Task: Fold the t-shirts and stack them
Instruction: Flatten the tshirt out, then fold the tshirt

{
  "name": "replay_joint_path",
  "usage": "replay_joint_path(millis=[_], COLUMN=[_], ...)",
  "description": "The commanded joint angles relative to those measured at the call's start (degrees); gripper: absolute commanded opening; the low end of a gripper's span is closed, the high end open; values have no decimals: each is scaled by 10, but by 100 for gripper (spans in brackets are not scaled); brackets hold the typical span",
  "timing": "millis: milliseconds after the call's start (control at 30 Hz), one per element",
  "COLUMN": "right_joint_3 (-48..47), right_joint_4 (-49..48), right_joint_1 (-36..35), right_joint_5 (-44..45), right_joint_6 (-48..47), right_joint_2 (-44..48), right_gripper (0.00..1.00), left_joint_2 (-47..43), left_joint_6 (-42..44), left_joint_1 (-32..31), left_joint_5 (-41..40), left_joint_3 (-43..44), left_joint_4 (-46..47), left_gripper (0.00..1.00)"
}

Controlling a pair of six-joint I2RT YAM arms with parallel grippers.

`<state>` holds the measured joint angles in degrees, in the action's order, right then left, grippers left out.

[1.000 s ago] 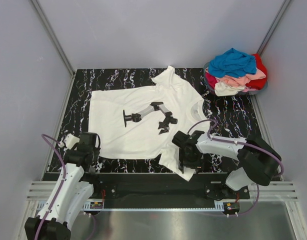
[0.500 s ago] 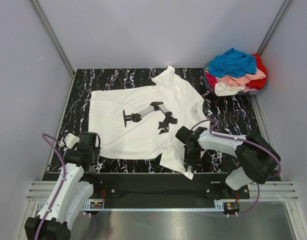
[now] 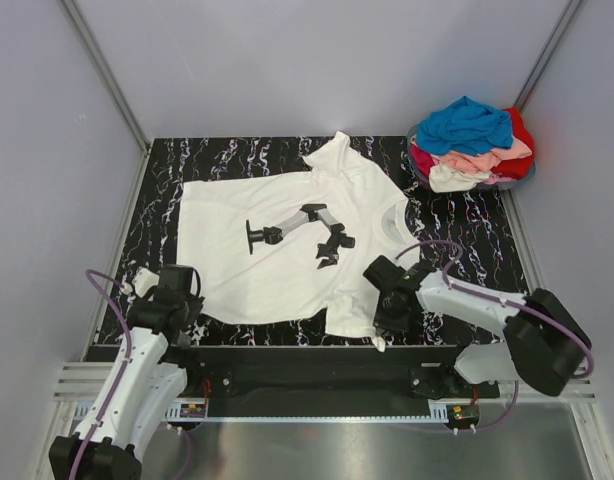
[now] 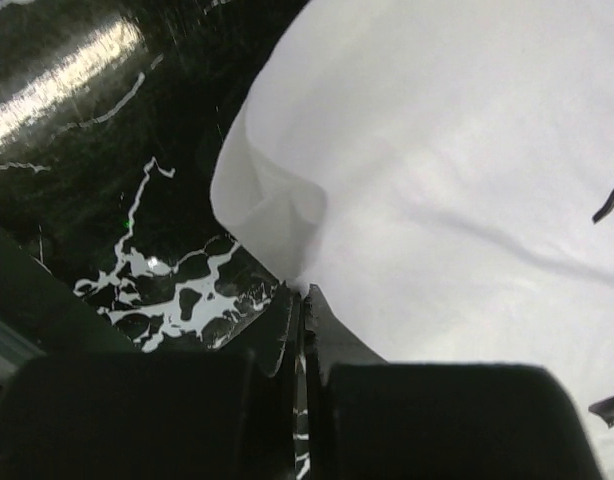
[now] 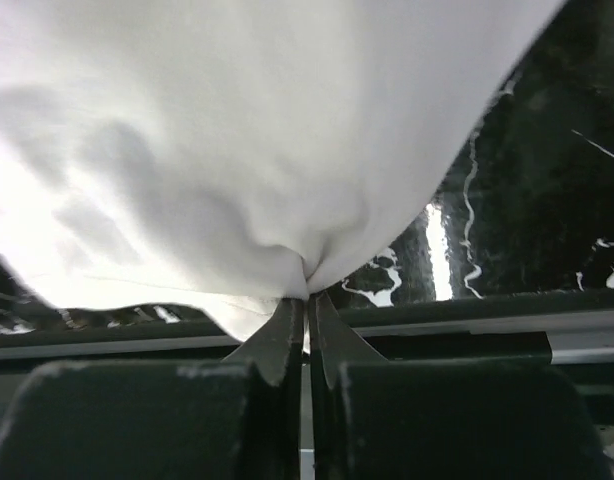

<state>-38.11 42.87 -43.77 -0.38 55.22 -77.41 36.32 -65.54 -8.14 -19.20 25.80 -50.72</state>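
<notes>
A cream-white t-shirt (image 3: pixel 277 240) with a dark robot-arm print lies spread flat on the black marbled table (image 3: pixel 467 230), neck toward the right. My left gripper (image 3: pixel 183 312) is shut on the shirt's near-left hem corner (image 4: pixel 277 225), which bunches just ahead of the jaws (image 4: pixel 305 296). My right gripper (image 3: pixel 387 318) is shut on the near sleeve (image 5: pixel 237 180), the cloth puckering where the jaws pinch it (image 5: pixel 308 296). The other t-shirts, blue, pink, red and cream, sit heaped in a pile (image 3: pixel 472 140) at the far right corner.
Grey walls with metal corner posts close in the table on three sides. A black rail (image 3: pixel 287 362) and a metal ledge run along the near edge between the arm bases.
The right gripper has closed on the near sleeve and shifted slightly toward the far side, pulling the sleeve's hanging tip back toward the table. The left gripper has stayed in place, shut on the hem.
</notes>
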Motion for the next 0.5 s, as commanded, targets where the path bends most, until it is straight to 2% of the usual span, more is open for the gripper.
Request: replay_joint_path(millis=[0,133,200,333,467], right_joint_3=[12,-7,-18,-49,-97], right_joint_4=[12,126,151,193,191], right_joint_1=[7,7,7,7,7], right_joint_5=[71,112,118,121,143], right_joint_6=[71,95,98,101,67], right_joint_2=[112,224,268,305,276], right_gripper=[0,0,0,0,0], left_joint_2=[-1,-14,-21,-30,-20], left_joint_6=[1,14,23,38,66], left_joint_1=[-3,-3,-4,-3,-3], left_joint_5=[61,107,116,116,106], left_joint_3=[30,51,60,94,126], left_joint_4=[-9,-36,-49,-104,-122], left_gripper=[0,0,0,0,2])
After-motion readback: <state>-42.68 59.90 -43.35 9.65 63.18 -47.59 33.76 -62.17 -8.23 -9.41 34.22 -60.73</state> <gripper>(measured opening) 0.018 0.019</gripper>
